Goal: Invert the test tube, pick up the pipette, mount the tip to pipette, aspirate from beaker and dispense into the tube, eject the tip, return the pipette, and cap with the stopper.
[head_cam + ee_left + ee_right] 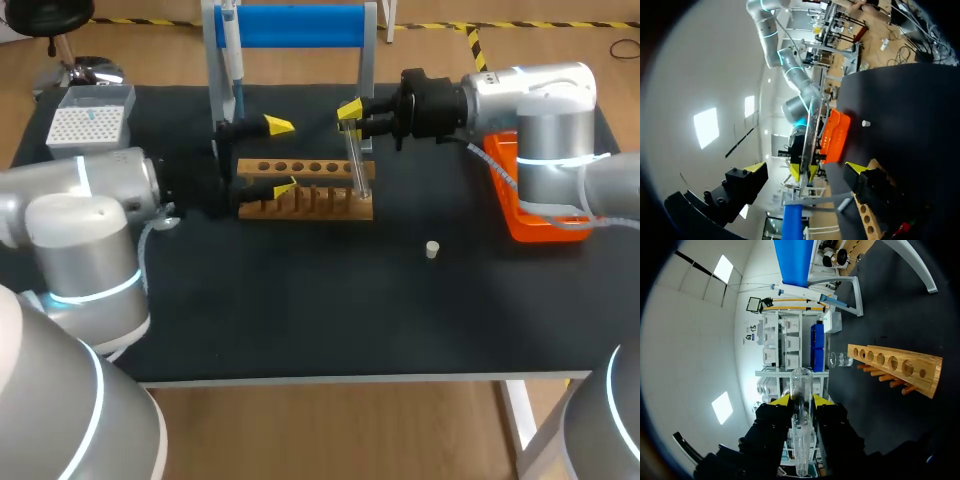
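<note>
1. Head view: the right gripper (350,112) is closed on the test tube (357,165) and holds it near upright by the right end of the wooden rack (300,205). I cannot tell here if the tube touches the rack. The left gripper (281,156) is spread wide at the rack's left end and holds nothing. The pipette (230,45) hangs on its stand (300,25), the tip box (88,125) sits at the table's far left, and the stopper (432,249) lies alone on the table, well apart from the rack.

2. Left wrist view: its own fingers (752,172) are far apart with nothing between them. Ahead, the right gripper carries the tube.

3. Right wrist view: both yellow tips press the tube from two sides. The tube is clear of the rack. A beaker (838,359) stands just beside the rack's far end.

4. My judgement: the work is at the first step, inverting the tube. Which end is up I cannot tell. Pipette, tip, aspirating, dispensing, ejecting, returning and capping are all left.
</note>
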`<action>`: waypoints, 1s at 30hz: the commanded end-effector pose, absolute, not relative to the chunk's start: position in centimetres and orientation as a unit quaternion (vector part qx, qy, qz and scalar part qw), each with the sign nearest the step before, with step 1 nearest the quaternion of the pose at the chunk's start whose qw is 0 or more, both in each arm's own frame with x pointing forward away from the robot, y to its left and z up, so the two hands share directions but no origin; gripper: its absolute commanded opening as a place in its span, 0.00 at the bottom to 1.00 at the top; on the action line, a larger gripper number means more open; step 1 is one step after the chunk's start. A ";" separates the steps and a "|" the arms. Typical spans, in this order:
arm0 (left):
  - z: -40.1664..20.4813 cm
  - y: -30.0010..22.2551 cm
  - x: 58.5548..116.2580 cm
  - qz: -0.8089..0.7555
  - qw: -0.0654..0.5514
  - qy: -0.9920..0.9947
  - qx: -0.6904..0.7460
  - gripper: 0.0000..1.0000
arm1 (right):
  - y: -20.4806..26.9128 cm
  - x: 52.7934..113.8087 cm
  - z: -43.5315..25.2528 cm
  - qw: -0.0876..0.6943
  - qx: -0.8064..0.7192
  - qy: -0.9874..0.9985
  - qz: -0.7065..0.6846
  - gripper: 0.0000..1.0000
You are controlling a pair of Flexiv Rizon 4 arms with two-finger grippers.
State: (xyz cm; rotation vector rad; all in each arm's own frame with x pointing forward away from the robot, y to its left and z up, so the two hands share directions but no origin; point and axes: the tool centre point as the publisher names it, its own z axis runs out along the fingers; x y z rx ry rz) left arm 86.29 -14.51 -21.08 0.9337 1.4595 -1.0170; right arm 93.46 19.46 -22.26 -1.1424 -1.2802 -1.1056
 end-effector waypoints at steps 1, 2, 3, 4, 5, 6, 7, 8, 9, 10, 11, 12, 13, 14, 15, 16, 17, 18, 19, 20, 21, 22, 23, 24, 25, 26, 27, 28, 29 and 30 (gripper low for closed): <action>-21.6 -16.6 87.4 -0.423 0.541 0.593 0.419 1.00 | 19.4 93.4 -22.2 0.522 -0.478 -0.535 -0.461 0.00; -21.5 -16.9 87.4 -0.423 0.543 0.587 0.425 1.00 | 19.4 93.4 -22.2 0.522 -0.478 -0.535 -0.461 0.00; -21.5 -17.1 87.4 -0.424 0.544 0.583 0.428 1.00 | 19.4 93.4 -22.2 0.522 -0.478 -0.535 -0.461 0.00; -21.4 -17.4 87.3 -0.427 0.545 0.578 0.432 1.00 | 19.4 93.4 -22.2 0.522 -0.478 -0.535 -0.461 0.00; -21.3 -17.5 87.3 -0.431 0.546 0.572 0.435 1.00 | 19.4 93.4 -22.2 0.522 -0.478 -0.535 -0.461 0.00; -21.2 -17.7 87.2 -0.433 0.546 0.569 0.436 1.00 | 19.4 93.4 -22.2 0.522 -0.478 -0.535 -0.461 0.00; -21.1 -17.9 87.2 -0.433 0.546 0.567 0.439 1.00 | 19.4 93.4 -22.2 0.522 -0.478 -0.535 -0.461 0.00; -21.1 -18.1 87.1 -0.437 0.545 0.563 0.442 1.00 | 19.4 93.4 -22.2 0.522 -0.478 -0.535 -0.461 0.00; -21.1 -18.3 87.1 -0.439 0.544 0.561 0.444 1.00 | 19.4 93.4 -22.2 0.522 -0.478 -0.535 -0.461 0.00; -21.1 -18.4 87.0 -0.440 0.543 0.559 0.446 1.00 | 19.4 93.4 -22.2 0.522 -0.478 -0.535 -0.461 0.00; -21.1 -18.5 87.0 -0.442 0.543 0.556 0.449 1.00 | 19.4 93.4 -22.2 0.522 -0.478 -0.535 -0.461 0.00; -21.1 -18.7 86.9 -0.444 0.542 0.554 0.450 1.00 | 19.4 93.4 -22.2 0.522 -0.478 -0.535 -0.461 0.00; -21.1 -18.7 86.9 -0.446 0.540 0.553 0.452 1.00 | 19.4 93.4 -22.2 0.522 -0.478 -0.535 -0.461 0.00; -21.0 -18.9 86.8 -0.449 0.538 0.550 0.455 1.00 | 19.4 93.4 -22.2 0.522 -0.478 -0.535 -0.461 0.00; -21.0 -19.0 86.7 -0.450 0.536 0.549 0.458 1.00 | 19.4 93.4 -22.2 0.522 -0.478 -0.535 -0.461 0.00; -21.0 -19.2 86.7 -0.453 0.533 0.547 0.460 1.00 | 19.4 93.4 -22.2 0.522 -0.478 -0.535 -0.461 0.00; -21.0 -19.3 86.6 -0.455 0.530 0.546 0.462 1.00 | 19.4 93.4 -22.2 0.522 -0.478 -0.535 -0.461 0.00; -21.0 -19.5 86.5 -0.458 0.525 0.545 0.466 1.00 | 19.4 93.4 -22.2 0.522 -0.478 -0.535 -0.461 0.00; -21.0 -19.7 86.4 -0.459 0.523 0.544 0.469 1.00 | 19.4 93.4 -22.2 0.522 -0.478 -0.535 -0.461 0.00; -21.0 -19.9 86.4 -0.460 0.521 0.543 0.471 1.00 | 19.4 93.4 -22.2 0.522 -0.478 -0.535 -0.461 0.00; -21.0 -20.1 86.3 -0.462 0.518 0.543 0.472 1.00 | 19.4 93.4 -22.2 0.522 -0.478 -0.535 -0.461 0.00; -21.0 -20.3 86.2 -0.464 0.516 0.541 0.474 1.00 | 19.4 93.4 -22.2 0.522 -0.478 -0.535 -0.461 0.00; -21.1 -20.6 86.2 -0.466 0.514 0.541 0.476 1.00 | 19.4 93.4 -22.2 0.522 -0.478 -0.535 -0.461 0.00; -21.1 -20.8 86.1 -0.467 0.512 0.541 0.477 1.00 | 19.4 93.4 -22.2 0.522 -0.478 -0.535 -0.461 0.00; -21.1 -21.0 86.1 -0.468 0.510 0.542 0.477 1.00 | 19.4 93.4 -22.2 0.522 -0.478 -0.535 -0.461 0.00; -21.2 -21.2 86.1 -0.469 0.508 0.543 0.477 1.00 | 19.4 93.4 -22.2 0.522 -0.478 -0.535 -0.461 0.00; -21.2 -21.4 86.0 -0.470 0.506 0.543 0.477 1.00 | 19.4 93.4 -22.2 0.522 -0.478 -0.535 -0.461 0.00; -21.2 -21.6 86.0 -0.470 0.505 0.543 0.478 1.00 | 19.4 93.4 -22.2 0.522 -0.478 -0.535 -0.461 0.00; -21.3 -21.8 86.0 -0.471 0.504 0.543 0.478 1.00 | 19.4 93.4 -22.2 0.522 -0.478 -0.535 -0.461 0.00; -21.3 -22.0 85.9 -0.471 0.504 0.543 0.479 1.00 | 19.4 93.4 -22.2 0.522 -0.478 -0.535 -0.461 0.00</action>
